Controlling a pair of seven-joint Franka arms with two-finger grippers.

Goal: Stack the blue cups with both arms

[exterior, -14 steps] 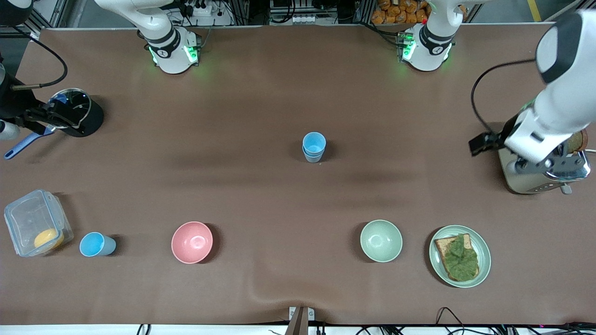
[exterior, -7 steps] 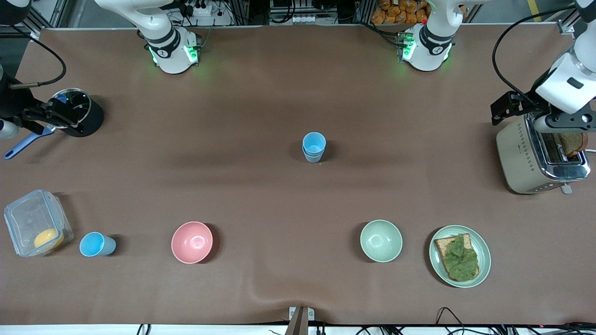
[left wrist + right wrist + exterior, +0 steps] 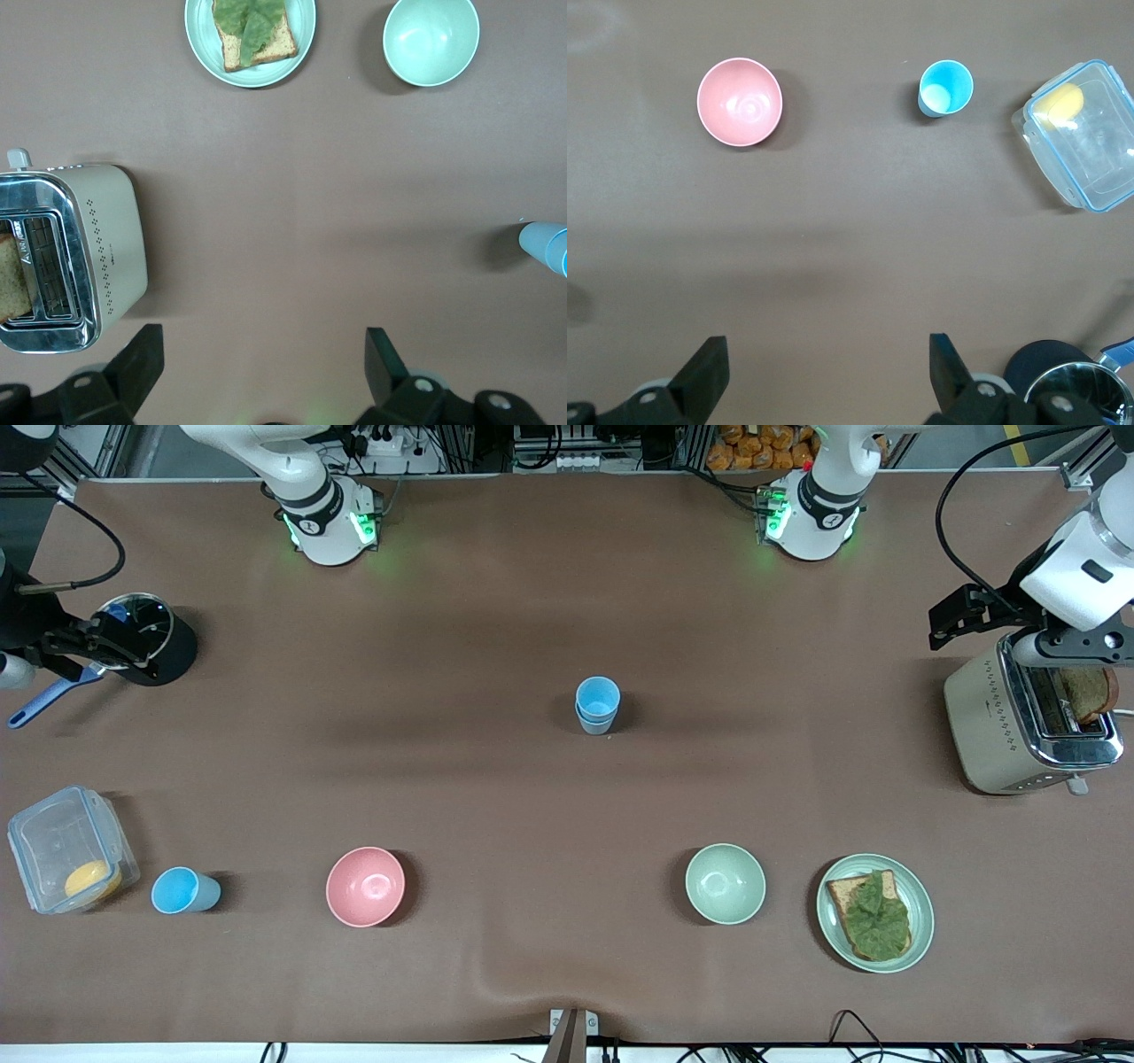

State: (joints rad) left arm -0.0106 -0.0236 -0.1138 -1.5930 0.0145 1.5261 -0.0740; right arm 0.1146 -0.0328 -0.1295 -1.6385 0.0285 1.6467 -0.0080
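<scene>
Two blue cups (image 3: 597, 704) stand nested one in the other at the middle of the table; their edge shows in the left wrist view (image 3: 547, 249). A third blue cup (image 3: 183, 890) stands alone beside the clear container, nearer the front camera, toward the right arm's end; it also shows in the right wrist view (image 3: 946, 88). My left gripper (image 3: 263, 356) is open and empty, up in the air over the toaster (image 3: 1028, 722). My right gripper (image 3: 829, 363) is open and empty, over the table by the black pot (image 3: 151, 642).
A pink bowl (image 3: 365, 886), a pale green bowl (image 3: 725, 883) and a plate with toast and lettuce (image 3: 917, 912) stand in a row near the front camera. A clear lidded container (image 3: 62, 841) holds something yellow. Bread sticks out of the toaster.
My left arm has swung away from above the toaster's front toward the robots' side, uncovering the toaster. The right arm and the cups have not moved.
</scene>
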